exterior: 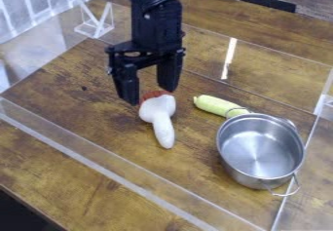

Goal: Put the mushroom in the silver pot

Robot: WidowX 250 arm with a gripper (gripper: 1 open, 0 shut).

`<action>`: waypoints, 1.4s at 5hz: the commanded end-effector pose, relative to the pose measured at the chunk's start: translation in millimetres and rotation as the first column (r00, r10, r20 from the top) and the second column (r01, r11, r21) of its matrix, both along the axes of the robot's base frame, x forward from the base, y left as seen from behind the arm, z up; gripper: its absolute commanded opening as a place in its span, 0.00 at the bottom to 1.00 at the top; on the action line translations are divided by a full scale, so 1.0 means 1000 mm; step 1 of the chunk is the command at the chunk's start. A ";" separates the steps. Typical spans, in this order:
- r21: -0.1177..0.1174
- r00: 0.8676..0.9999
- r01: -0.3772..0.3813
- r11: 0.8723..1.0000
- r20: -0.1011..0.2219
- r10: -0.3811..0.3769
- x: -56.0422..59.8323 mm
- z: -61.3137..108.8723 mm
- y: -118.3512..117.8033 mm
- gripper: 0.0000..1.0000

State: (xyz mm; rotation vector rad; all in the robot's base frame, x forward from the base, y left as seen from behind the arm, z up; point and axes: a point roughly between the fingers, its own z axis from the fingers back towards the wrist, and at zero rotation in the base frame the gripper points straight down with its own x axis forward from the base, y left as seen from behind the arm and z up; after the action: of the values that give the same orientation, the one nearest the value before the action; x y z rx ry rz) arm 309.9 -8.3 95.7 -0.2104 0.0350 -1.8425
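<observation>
Two fingers (150,79) spread, tips above and just behind your mushroom (158,117). It lies on the counter (78,144), cap pointing away from the camera, stem toward it. Pot (260,151) sits upright to its right in view, yellow-green veg (219,105) near the rim's far side.

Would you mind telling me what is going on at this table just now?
A robot arm is at work over the wooden table, with its pincer open just behind the toy mushroom. Nothing is being held: the mushroom lies on the table with its thick white stem toward the camera. The silver pot stands to one side, no mushroom in it, and a yellow-green vegetable lies beside it. It looks as if the mushroom is about to be picked up for the pot.
</observation>
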 end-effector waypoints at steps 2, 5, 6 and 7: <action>-0.061 0.985 -0.145 0.988 0.081 0.149 0.011 -0.001 0.006 1.00; -0.097 0.967 -0.231 0.968 0.083 0.239 0.010 -0.036 -0.012 1.00; -0.103 0.957 -0.267 0.958 0.089 0.277 0.018 -0.039 -0.010 1.00; -0.104 0.945 -0.305 0.947 0.095 0.314 0.034 -0.050 -0.012 1.00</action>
State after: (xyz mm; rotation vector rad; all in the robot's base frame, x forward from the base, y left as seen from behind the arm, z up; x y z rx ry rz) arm 335.3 -20.8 36.6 -0.2023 -0.1189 -1.5438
